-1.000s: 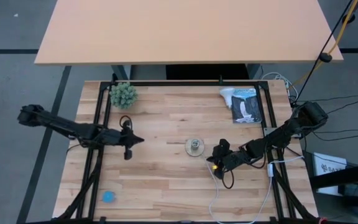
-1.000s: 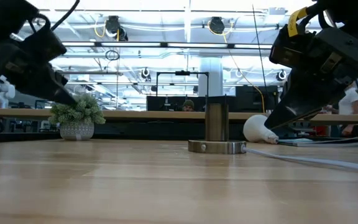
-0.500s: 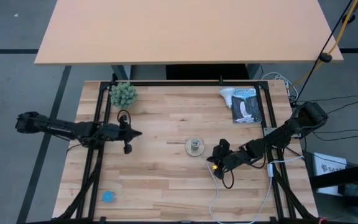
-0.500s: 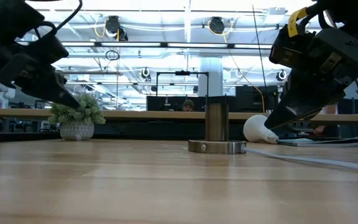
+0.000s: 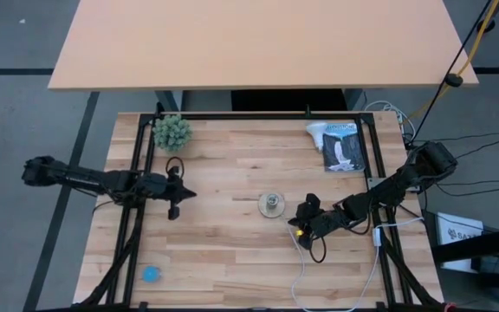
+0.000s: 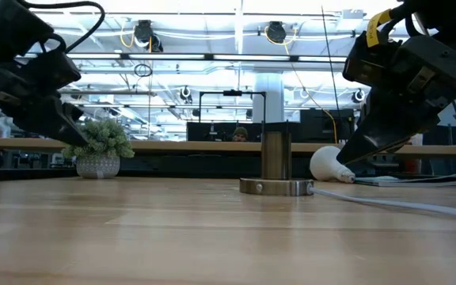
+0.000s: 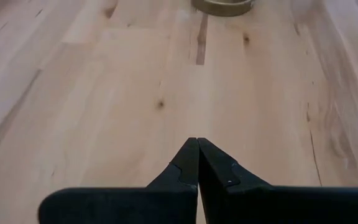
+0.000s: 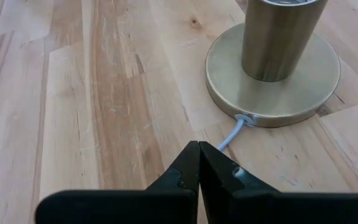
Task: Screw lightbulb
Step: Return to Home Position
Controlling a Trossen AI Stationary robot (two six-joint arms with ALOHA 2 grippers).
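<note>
Lightbulb (image 5: 316, 132) lying on table (image 5: 232, 243), just beside book (image 5: 343, 149).

Left tool (image 7: 197, 143): dark fingers pressed together, nothing between them.
Tabletop (image 7: 104, 93): pale wood planks with small dark knots.
Lamp base (image 7: 222, 5): brass-coloured round rim, partly in view, well ahead of the tool.

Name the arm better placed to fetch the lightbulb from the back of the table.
Right. The lightbulb lies at the table's back right beside a book, on the right arm's side. The right claw, shut and empty, sits by the lamp base; the left claw is farther off.
</note>
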